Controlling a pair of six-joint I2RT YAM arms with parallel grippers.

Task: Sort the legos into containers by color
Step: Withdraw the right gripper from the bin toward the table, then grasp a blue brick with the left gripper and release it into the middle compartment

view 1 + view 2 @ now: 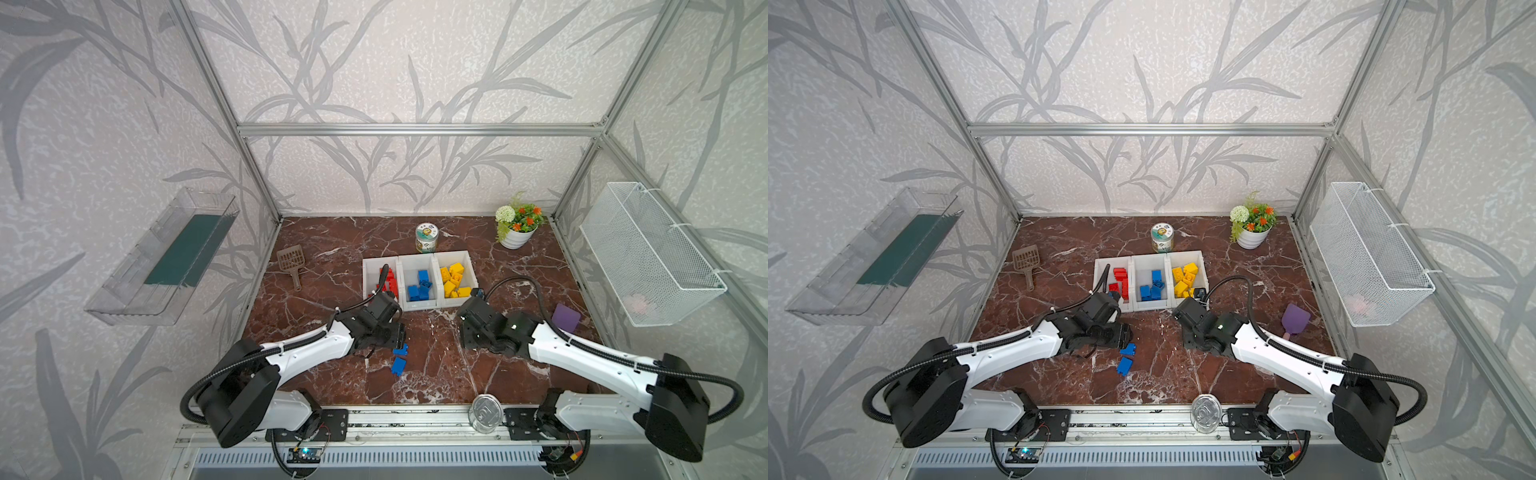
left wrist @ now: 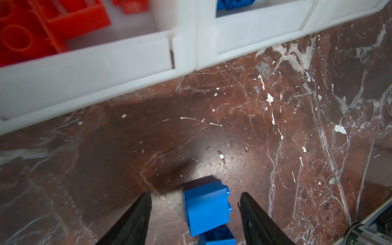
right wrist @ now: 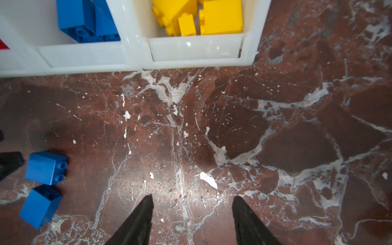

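Three joined white containers [image 1: 419, 305] [image 1: 1152, 306] stand in a row at mid-table: red legos [image 1: 388, 282] in the left one, blue legos [image 1: 419, 286] in the middle, yellow legos [image 1: 455, 276] in the right. Two blue legos [image 1: 401, 350] [image 1: 398, 366] lie loose on the marble in front of them. My left gripper [image 2: 196, 194] [image 1: 400, 337] is open and straddles the farther blue lego [image 2: 206, 209], with a gap on each side; the other blue lego [image 2: 218, 236] lies just in front of it. My right gripper [image 3: 193, 196] is open over bare marble, with both blue legos [image 3: 45, 167] [image 3: 40, 204] off to its side.
A labelled jar [image 1: 427, 237] stands behind the containers and a flower pot [image 1: 517, 226] at the back right. A brown scoop [image 1: 292, 262] lies at the left, a purple scoop [image 1: 566, 318] at the right, a round tin [image 1: 485, 411] on the front rail. A clear tray [image 1: 166, 257] and a wire basket [image 1: 648, 253] hang on the side walls.
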